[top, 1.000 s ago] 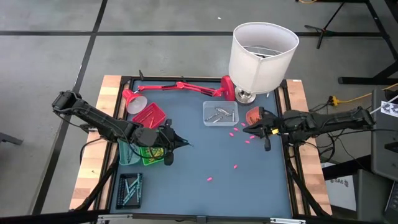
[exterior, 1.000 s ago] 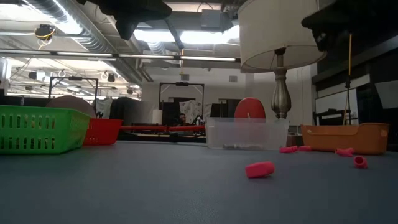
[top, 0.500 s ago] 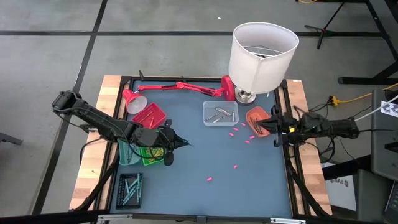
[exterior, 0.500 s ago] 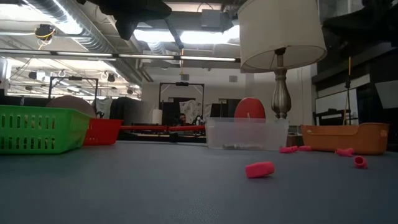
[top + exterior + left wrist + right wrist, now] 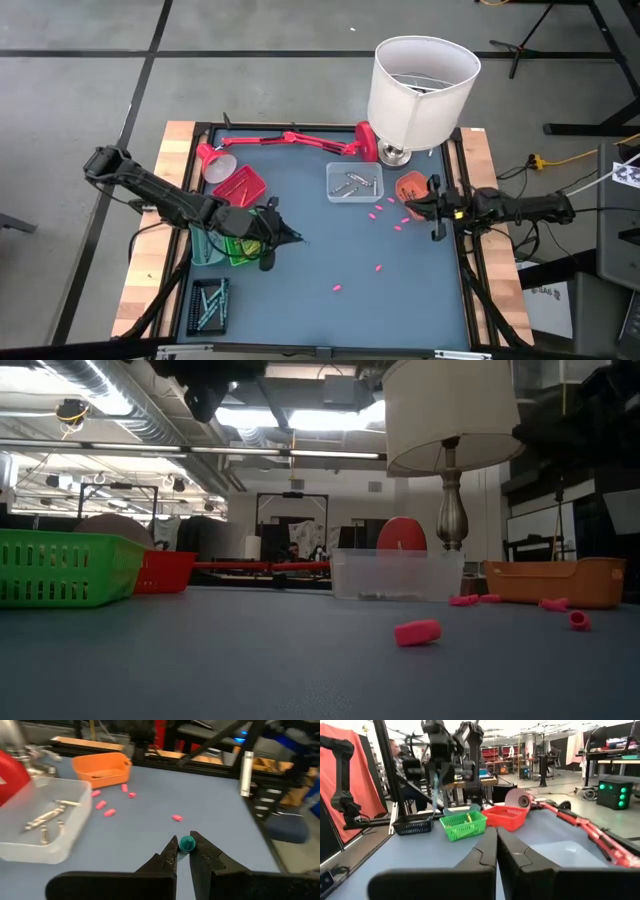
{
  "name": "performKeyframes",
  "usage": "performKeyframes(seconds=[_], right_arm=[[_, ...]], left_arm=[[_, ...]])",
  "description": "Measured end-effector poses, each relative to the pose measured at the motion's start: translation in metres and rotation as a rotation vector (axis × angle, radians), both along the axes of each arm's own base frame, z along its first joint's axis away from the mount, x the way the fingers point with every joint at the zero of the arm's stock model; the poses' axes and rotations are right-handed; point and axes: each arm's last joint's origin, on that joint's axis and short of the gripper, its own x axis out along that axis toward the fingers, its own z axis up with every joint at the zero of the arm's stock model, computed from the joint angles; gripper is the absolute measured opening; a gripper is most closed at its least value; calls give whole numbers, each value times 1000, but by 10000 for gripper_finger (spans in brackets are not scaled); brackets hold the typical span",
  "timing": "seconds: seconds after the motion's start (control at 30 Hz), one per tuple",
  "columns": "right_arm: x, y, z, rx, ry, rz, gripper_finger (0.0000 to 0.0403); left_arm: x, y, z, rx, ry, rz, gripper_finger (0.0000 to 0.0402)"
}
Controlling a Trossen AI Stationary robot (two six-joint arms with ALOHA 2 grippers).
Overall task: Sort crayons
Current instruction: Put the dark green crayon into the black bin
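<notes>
My left gripper (image 5: 295,240) hovers above the table just right of the green tray (image 5: 238,252), shut on a teal crayon (image 5: 187,843). The right wrist view shows that crayon (image 5: 435,790) hanging below the fingers. My right gripper (image 5: 406,207) is shut and empty, level, beside the orange tray (image 5: 412,186) at the table's right. Grey crayons lie in the clear tray (image 5: 354,183) and teal ones in the black tray (image 5: 208,305). A red tray (image 5: 238,186) and a teal tray (image 5: 205,246) sit by the green one. My left gripper pinches the teal crayon's upper end (image 5: 186,840) between its two fingertips. The fingers reach out from the table's left side, slanting a little down. The crayon hangs roughly upright below them, lifted clear of the table.
Small pink bits (image 5: 385,212) lie scattered on the blue mat right of centre and toward the near edge (image 5: 337,288). A white-shaded lamp (image 5: 423,90) stands at the far right, and a red desk lamp (image 5: 290,138) lies along the far edge.
My right arm has sunk and folded back toward the table's right edge, its gripper staying shut by the orange tray. My left gripper has swung slightly toward the near edge, still holding the teal crayon.
</notes>
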Motion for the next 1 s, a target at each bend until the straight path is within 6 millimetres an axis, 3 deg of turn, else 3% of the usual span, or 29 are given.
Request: performKeyframes(seconds=[0.07,0.23,0.4,0.77,1.0], right_arm=[[3,1,-12,1,-8,9,5],[3,0,-12,-3,-4,-22,5],[3,-3,-12,-68,5,-113,5],[4,-3,-15,-73,38,-140,5],[4,-3,-15,-73,39,-136,5]], left_arm=[[-1,-3,1,-10,-2,-31,12],[-6,-15,1,-56,4,-67,12],[-14,-30,-3,-249,82,-140,12],[-44,-77,-6,-852,491,-420,12],[-73,-100,-17,-979,812,-359,12]])
